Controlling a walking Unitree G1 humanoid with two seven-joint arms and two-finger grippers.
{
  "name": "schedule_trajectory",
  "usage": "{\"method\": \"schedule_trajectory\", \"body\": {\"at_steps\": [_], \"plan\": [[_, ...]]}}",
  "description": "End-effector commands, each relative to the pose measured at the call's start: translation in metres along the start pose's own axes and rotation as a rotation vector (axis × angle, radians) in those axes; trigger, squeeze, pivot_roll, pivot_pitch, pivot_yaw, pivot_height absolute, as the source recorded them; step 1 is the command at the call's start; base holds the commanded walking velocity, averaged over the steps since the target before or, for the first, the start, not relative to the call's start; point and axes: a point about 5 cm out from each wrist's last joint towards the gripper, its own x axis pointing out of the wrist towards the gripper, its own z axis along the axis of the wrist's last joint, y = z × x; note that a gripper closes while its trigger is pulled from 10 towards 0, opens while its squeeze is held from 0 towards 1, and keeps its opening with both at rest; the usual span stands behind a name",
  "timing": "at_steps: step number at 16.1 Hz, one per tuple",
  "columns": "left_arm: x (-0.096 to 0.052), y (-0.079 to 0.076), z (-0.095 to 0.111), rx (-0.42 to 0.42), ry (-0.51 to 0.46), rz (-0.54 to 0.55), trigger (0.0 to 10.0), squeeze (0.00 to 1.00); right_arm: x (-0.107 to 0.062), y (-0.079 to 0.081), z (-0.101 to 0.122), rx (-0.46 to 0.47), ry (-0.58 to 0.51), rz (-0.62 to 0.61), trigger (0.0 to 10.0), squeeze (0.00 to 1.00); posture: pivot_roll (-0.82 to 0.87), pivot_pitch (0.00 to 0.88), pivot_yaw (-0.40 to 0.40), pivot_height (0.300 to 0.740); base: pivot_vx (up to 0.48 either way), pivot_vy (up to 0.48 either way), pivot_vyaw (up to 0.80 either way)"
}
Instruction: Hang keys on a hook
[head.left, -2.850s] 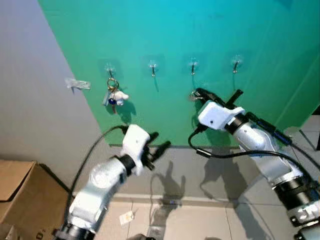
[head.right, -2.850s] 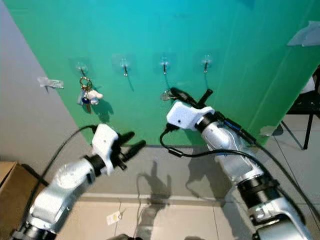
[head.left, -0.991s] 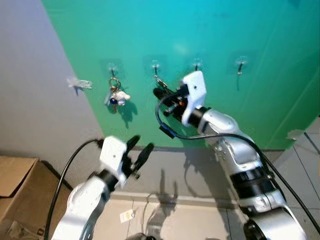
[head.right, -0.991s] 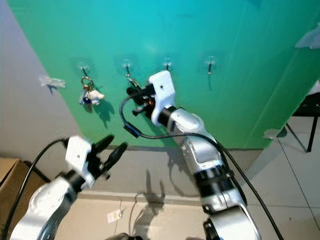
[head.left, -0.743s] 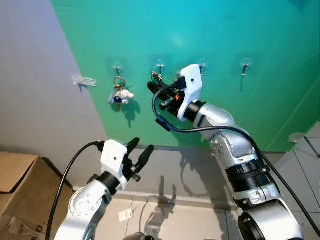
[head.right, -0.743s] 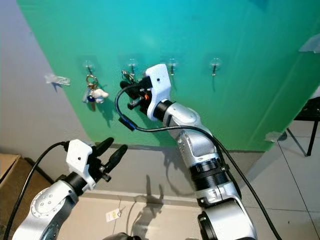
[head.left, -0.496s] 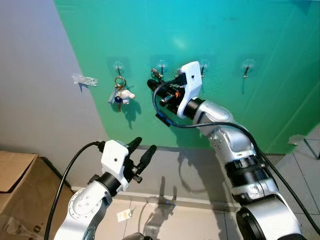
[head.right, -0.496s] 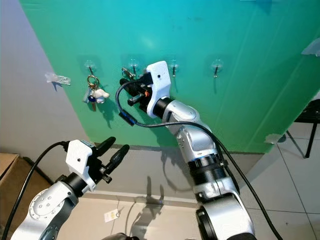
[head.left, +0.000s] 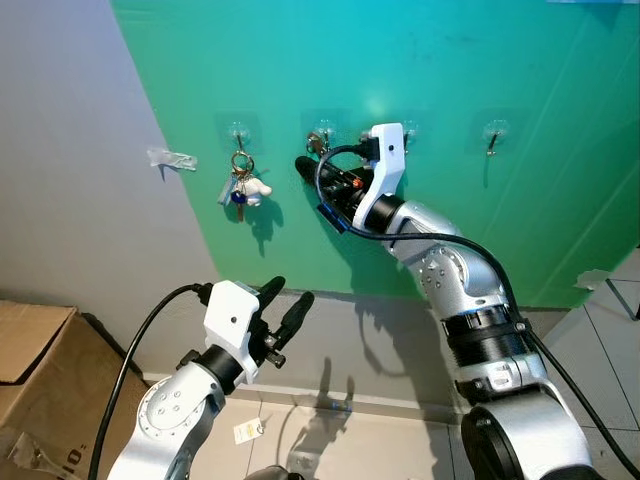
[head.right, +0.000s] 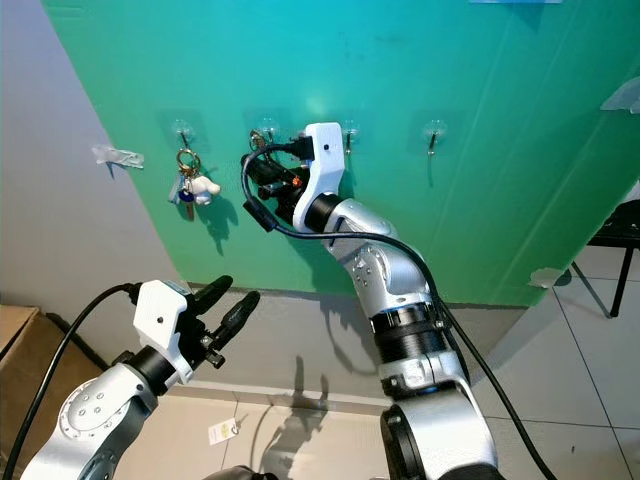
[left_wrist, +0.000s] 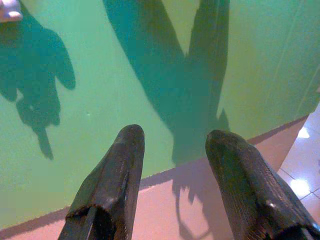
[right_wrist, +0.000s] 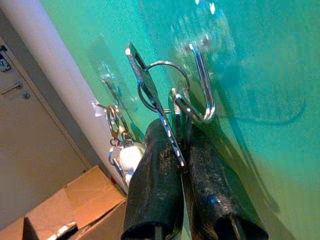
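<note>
A row of clear hooks is stuck on the green wall. My right gripper (head.left: 309, 166) is raised to the second hook from the left (head.left: 322, 129) and is shut on a set of keys (head.left: 316, 141). In the right wrist view the key ring (right_wrist: 165, 84) lies against the upturned tip of that hook (right_wrist: 204, 87), a flat key (right_wrist: 145, 80) stands above my fingers (right_wrist: 155, 165). I cannot tell whether the ring is over the tip. My left gripper (head.left: 288, 301) hangs low before the wall, open and empty (left_wrist: 172, 142).
Another key bunch with a white plush charm (head.left: 241, 186) hangs on the first hook. Two bare hooks (head.left: 492, 135) are further right. A cardboard box (head.left: 30, 370) stands at the lower left by the grey wall, and a paper tag (head.left: 245, 432) lies on the floor.
My right arm swung left from the third hook to the second, carrying the keys, and has closed in on that hook. My left arm shifted a little left, still open.
</note>
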Motion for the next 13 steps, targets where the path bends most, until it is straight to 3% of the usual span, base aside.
{"method": "schedule_trajectory", "body": {"at_steps": [1, 4, 6, 10, 13], "plan": [[0.000, 0.000, 0.005, 0.022, -0.006, -0.005, 10.0, 0.00, 0.000, 0.007, 0.004, -0.035, -0.010, 0.014, 0.0, 0.00, -0.07, 0.000, 0.073, 0.740, 0.000, 0.000, 0.00], [0.003, 0.003, 0.005, 0.027, -0.011, 0.008, 10.0, 0.00, -0.006, 0.023, 0.003, -0.151, -0.022, 0.064, 0.0, 0.00, -0.08, 0.004, 0.075, 0.740, 0.000, 0.000, 0.00], [0.004, 0.005, 0.004, 0.029, -0.012, 0.008, 10.0, 0.00, -0.007, 0.024, 0.002, -0.141, -0.021, 0.061, 0.0, 0.00, -0.08, 0.005, 0.077, 0.740, 0.000, 0.000, 0.00], [0.011, 0.001, 0.002, 0.030, -0.011, -0.008, 10.0, 0.00, -0.012, 0.022, -0.005, 0.005, -0.012, 0.019, 0.0, 0.00, -0.09, 0.007, 0.084, 0.740, 0.000, 0.000, 0.00], [0.012, 0.001, 0.003, 0.032, -0.015, -0.013, 10.0, 0.00, -0.011, 0.018, -0.005, 0.046, -0.004, 0.013, 0.0, 0.00, -0.08, 0.009, 0.082, 0.740, 0.000, 0.000, 0.00]]}}
